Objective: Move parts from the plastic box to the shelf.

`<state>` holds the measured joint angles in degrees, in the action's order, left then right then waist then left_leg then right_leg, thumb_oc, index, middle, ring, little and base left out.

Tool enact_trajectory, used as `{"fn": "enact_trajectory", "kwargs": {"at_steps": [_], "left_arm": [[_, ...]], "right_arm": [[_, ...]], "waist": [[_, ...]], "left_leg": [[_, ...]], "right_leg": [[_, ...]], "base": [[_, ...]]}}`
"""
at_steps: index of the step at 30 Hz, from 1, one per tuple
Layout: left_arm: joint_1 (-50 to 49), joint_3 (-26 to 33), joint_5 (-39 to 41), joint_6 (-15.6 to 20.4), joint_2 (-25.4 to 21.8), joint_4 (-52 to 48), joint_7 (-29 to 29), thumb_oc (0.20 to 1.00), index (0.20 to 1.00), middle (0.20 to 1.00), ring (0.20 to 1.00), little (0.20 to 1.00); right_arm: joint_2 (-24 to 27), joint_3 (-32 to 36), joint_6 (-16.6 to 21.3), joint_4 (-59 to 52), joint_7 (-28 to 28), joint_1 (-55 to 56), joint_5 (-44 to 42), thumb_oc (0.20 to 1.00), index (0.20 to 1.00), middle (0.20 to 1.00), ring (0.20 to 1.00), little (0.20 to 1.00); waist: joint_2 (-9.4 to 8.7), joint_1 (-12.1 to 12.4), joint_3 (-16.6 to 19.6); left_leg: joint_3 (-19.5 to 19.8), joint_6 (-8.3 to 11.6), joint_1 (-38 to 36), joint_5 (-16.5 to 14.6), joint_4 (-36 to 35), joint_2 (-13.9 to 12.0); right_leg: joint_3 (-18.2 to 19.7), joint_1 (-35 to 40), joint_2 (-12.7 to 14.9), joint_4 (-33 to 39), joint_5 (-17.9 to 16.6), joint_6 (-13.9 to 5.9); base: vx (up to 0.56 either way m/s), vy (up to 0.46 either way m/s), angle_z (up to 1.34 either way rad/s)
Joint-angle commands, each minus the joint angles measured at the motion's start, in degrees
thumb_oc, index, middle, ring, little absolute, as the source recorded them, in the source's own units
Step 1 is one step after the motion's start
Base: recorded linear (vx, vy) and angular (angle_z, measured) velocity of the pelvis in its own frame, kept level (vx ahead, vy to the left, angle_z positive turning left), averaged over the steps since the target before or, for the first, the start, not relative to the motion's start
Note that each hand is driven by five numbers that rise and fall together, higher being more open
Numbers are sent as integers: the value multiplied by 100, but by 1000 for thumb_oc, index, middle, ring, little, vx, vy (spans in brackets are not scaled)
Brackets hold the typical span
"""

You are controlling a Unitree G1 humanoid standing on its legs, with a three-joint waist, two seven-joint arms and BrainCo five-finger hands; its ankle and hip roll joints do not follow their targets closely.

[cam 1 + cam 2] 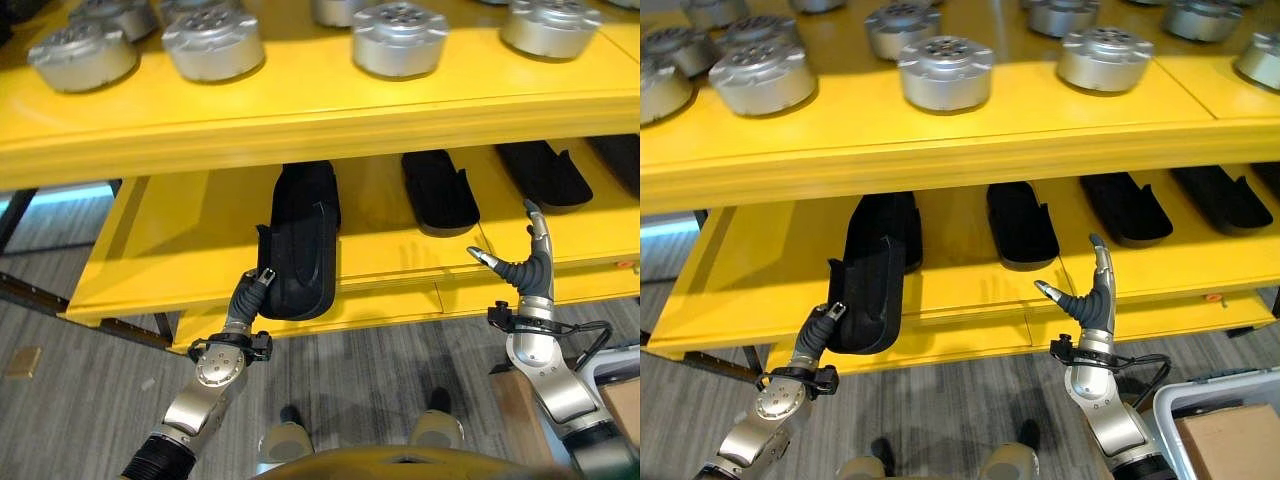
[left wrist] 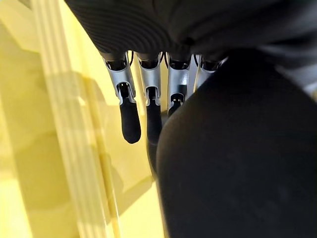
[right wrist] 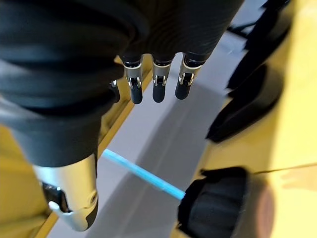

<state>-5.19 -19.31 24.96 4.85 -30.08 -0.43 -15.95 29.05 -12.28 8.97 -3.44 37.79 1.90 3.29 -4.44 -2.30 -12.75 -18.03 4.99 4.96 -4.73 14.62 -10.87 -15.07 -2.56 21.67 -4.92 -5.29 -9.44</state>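
A long black moulded part (image 1: 300, 250) is held in my left hand, in front of another black part on the lower yellow shelf (image 1: 170, 250). My left hand (image 1: 245, 300) is at the held part's near end, with the thumb on the part's front face and the fingers (image 2: 130, 119) running behind the part (image 2: 237, 163). My right hand (image 1: 530, 268) is held upright in front of the shelf edge, to the right of the part. It is open with nothing in it, fingers (image 3: 157, 89) straight and thumb spread.
Several more black parts (image 1: 440, 190) (image 1: 545, 172) lie further right on the lower shelf. Several silver round parts (image 1: 400, 38) stand on the upper shelf (image 1: 300, 110). A pale plastic box (image 1: 1185, 398) holding a cardboard carton (image 1: 1230, 440) stands at the lower right.
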Motion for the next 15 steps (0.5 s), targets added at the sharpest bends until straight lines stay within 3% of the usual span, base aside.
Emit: {"fn": "enact_trajectory", "kwargs": {"at_steps": [1,4,5,6,8,9,13,15], "left_arm": [[459,337,-344,526,170,-624,154,200,200,200,200,200],[590,328,-415,466,203,-564,310,200,200,200,200,200],[631,304,-474,413,230,-527,329,200,200,200,200,200],[633,300,-477,426,229,-519,312,200,200,200,200,200],[452,363,-519,301,145,-606,180,200,200,200,200,200],[407,386,-505,182,124,-674,139,200,200,200,200,200],[142,495,-326,177,122,-734,39,200,200,200,200,200],[11,534,-109,225,207,-747,-217,200,200,200,200,200]], "right_arm": [[331,85,39,-426,105,-263,-12,1000,1000,1000,1000,1000],[217,96,28,-351,183,-161,10,1000,1000,1000,1000,1000],[147,108,64,-332,171,-116,69,1000,1000,1000,1000,1000],[135,108,69,-333,172,-116,83,1000,1000,1000,1000,1000],[202,196,224,-444,42,99,-84,1000,1000,1000,1000,1000],[279,259,250,-550,-37,233,-154,1000,1000,1000,1000,1000],[444,233,281,-676,-165,377,-181,1000,1000,1000,1000,1000],[462,149,310,-639,-167,367,-185,1000,1000,1000,1000,1000]], "waist": [[361,-87,-320],[296,-91,-311],[270,-156,-283],[270,-166,-276],[343,-253,-145],[329,-263,-82],[303,-235,79],[264,-197,114]], "left_leg": [[-331,-628,-593,-786,9,169],[-233,-773,-553,-844,-82,440],[-208,-896,-652,-667,-473,665],[-195,-909,-683,-648,-557,692],[-111,-901,-941,-302,-1416,746],[-111,-862,-1015,-190,-1621,802],[-277,-718,-1138,57,-1935,908],[-343,-675,-1171,77,-1916,1000]], "right_leg": [[-180,218,58,-589,529,-181],[56,281,235,-351,58,-290],[283,79,175,-427,-279,-290],[343,33,154,-467,-325,-301],[434,-162,-951,-1094,555,-232],[289,-98,-1289,-1110,789,-143],[40,53,-1961,-993,1023,130],[-110,249,-2151,-731,1094,260]], "base": [[-25,170,18],[6,226,18],[-12,252,14],[-13,305,22],[57,204,-2],[93,107,-21],[77,52,-30],[129,-10,-44]]}}
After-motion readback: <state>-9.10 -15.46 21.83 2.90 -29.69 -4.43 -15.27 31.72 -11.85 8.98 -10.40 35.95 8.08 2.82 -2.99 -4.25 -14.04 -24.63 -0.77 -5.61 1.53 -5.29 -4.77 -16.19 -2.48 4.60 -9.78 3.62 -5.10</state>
